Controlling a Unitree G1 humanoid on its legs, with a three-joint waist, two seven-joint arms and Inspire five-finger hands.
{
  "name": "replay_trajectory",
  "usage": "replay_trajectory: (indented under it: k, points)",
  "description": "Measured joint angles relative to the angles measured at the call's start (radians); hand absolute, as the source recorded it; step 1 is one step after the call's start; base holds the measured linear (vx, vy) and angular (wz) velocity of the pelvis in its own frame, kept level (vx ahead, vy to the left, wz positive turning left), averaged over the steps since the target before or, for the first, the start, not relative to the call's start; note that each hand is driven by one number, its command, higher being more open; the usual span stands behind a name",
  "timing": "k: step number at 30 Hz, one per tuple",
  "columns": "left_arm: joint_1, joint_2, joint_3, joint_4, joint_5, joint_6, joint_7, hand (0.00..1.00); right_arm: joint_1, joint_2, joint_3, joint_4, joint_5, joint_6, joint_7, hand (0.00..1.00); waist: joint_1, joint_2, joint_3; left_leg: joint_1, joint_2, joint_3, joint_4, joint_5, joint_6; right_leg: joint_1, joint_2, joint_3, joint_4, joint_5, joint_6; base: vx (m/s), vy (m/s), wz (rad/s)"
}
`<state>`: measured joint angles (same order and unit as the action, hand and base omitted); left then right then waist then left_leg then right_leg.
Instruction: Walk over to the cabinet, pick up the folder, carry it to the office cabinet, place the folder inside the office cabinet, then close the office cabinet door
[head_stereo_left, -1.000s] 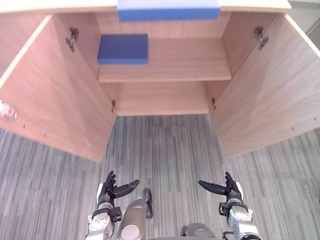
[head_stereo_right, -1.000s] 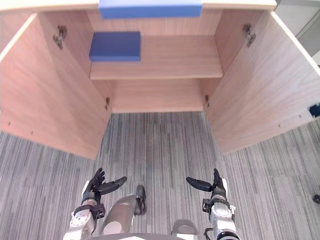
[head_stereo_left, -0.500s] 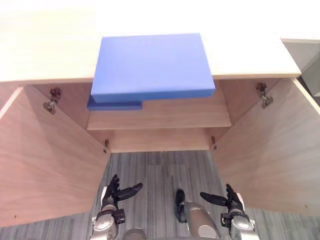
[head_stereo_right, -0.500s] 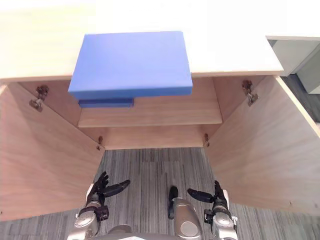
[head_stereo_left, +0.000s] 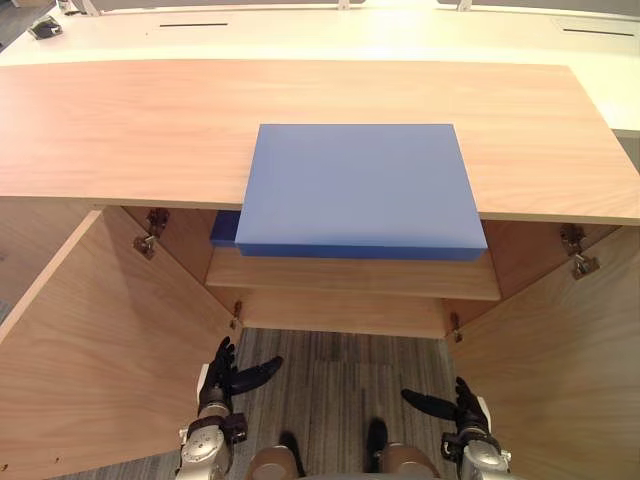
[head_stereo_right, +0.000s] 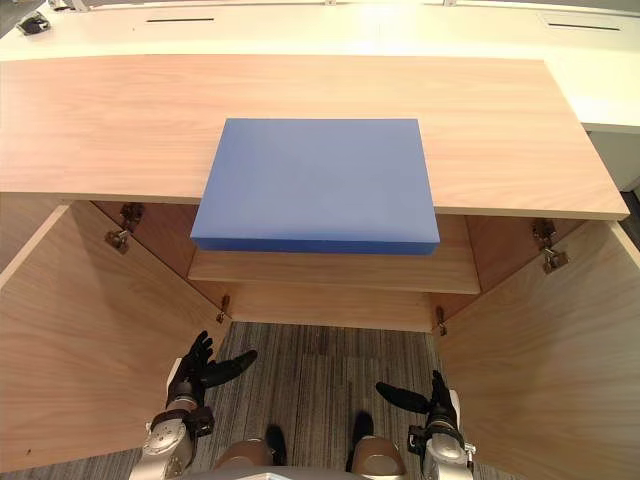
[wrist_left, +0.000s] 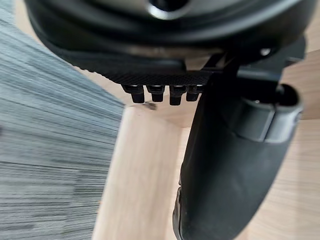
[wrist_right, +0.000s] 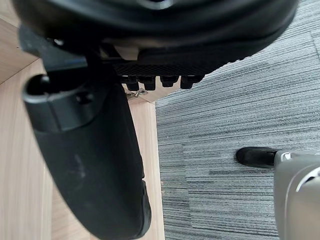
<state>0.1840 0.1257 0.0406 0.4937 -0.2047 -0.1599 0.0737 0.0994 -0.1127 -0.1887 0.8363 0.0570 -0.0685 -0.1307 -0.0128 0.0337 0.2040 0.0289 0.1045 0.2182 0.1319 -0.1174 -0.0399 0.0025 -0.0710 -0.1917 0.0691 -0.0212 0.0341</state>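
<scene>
Cabinet (head_stereo_left: 120, 120): wood, wide flat top, both doors (head_stereo_left: 90, 340) swung open.
Floor (head_stereo_left: 330, 370): grey striped carpet.
Folder (head_stereo_left: 360, 185): blue, flat on cabinet top, near edge overhanging the front.
Second blue item (head_stereo_left: 224, 230): on inner shelf (head_stereo_left: 350, 275), mostly hidden.
Left hand (head_stereo_left: 222, 378): low, fingers straight, thumb apart, empty.
Right hand (head_stereo_left: 462, 400): low, fingers straight, thumb apart, empty.

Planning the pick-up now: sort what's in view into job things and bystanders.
Job: blue folder on the cabinet top; left hand and right hand, both open, empty.
Lying about: another blue item on the inner shelf; white desk behind.
</scene>
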Motion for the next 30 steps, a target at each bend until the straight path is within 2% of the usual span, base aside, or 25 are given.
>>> replay_trajectory:
  k: [3, 7, 11, 18, 20, 24, 30]
  points:
    - [0.026, 0.006, -0.002, -0.100, 0.000, 0.000, -0.009, 1.00, 0.000, -0.001, 0.000, 0.000, 0.000, 0.000, 0.001, 1.00, 0.000, -0.001, -0.006, 0.015, -0.002, 0.000, -0.026, 0.010, 0.001, 0.003, 0.002, 0.000, -0.001, 0.000, 0.000, 0.00, 0.000, 0.00]
    - [0.085, 0.010, 0.002, -0.319, 0.034, -0.010, -0.003, 1.00, 0.011, -0.002, 0.000, -0.001, 0.000, -0.004, 0.001, 1.00, 0.002, -0.002, -0.023, 0.032, -0.007, -0.003, -0.040, 0.014, 0.006, 0.016, -0.001, 0.001, -0.003, 0.001, 0.000, -0.01, 0.004, 0.01]
    - [0.120, 0.031, 0.007, -0.547, 0.161, -0.050, 0.058, 1.00, 0.040, -0.002, 0.001, 0.000, -0.003, -0.010, 0.000, 1.00, 0.014, -0.002, -0.043, 0.041, -0.017, -0.013, -0.046, 0.018, 0.013, 0.027, -0.010, 0.001, -0.003, 0.001, 0.000, -0.03, 0.016, 0.06]
    - [0.138, 0.095, -0.003, -0.825, 0.384, -0.118, 0.147, 1.00, 0.069, -0.006, 0.023, 0.015, -0.013, -0.016, 0.000, 1.00, 0.017, -0.002, -0.070, 0.054, -0.027, -0.018, -0.048, 0.021, 0.017, 0.053, -0.016, 0.023, -0.018, 0.006, 0.008, -0.04, 0.013, 0.03]
    - [0.138, 0.105, -0.014, -0.857, 0.433, -0.121, 0.154, 1.00, 0.068, -0.006, 0.029, 0.020, -0.013, -0.016, -0.001, 1.00, 0.017, -0.002, -0.071, 0.059, -0.027, -0.017, -0.047, 0.021, 0.017, 0.056, -0.015, 0.025, -0.018, 0.006, 0.008, 0.00, 0.000, 0.00]
    - [0.136, 0.183, -0.066, -0.918, 0.577, -0.139, 0.166, 1.00, 0.070, -0.006, 0.049, 0.023, -0.021, -0.016, 0.000, 1.00, 0.013, 0.000, -0.078, 0.073, -0.024, -0.010, -0.047, 0.020, 0.016, 0.068, -0.011, 0.037, -0.017, 0.006, 0.008, -0.03, -0.009, -0.06]
    - [0.086, 0.267, -0.151, -0.919, 0.729, -0.141, 0.167, 1.00, 0.080, -0.014, 0.085, 0.029, -0.023, -0.018, 0.001, 1.00, 0.004, 0.000, -0.099, 0.093, -0.018, 0.021, -0.060, 0.020, 0.014, 0.066, -0.002, 0.074, -0.017, 0.006, 0.008, -0.02, -0.007, -0.15]
